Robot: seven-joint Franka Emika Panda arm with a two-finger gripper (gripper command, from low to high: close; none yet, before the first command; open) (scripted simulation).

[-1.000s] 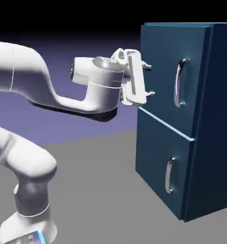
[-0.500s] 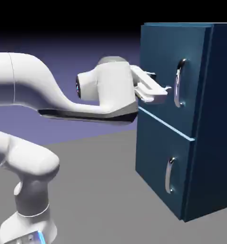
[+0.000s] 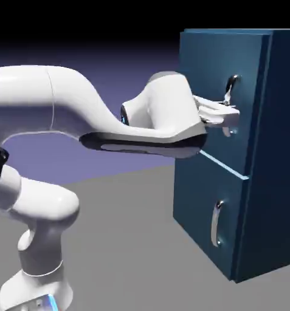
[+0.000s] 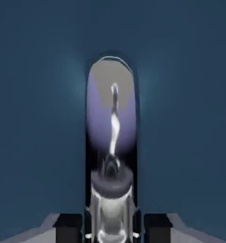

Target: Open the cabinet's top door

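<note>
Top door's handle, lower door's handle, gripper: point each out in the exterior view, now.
Top door's handle [image 3: 233,84]: exterior view, upper part of the bar, above the fingers.
Lower door's handle [image 3: 215,225]: exterior view, middle of the bar.
Gripper [image 3: 228,104]: exterior view, between the fingertips, at the top handle.

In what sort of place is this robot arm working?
Probably a simulated test scene: a rendered white arm, a plain blue-violet backdrop and a lone dark-blue cabinet.
</note>
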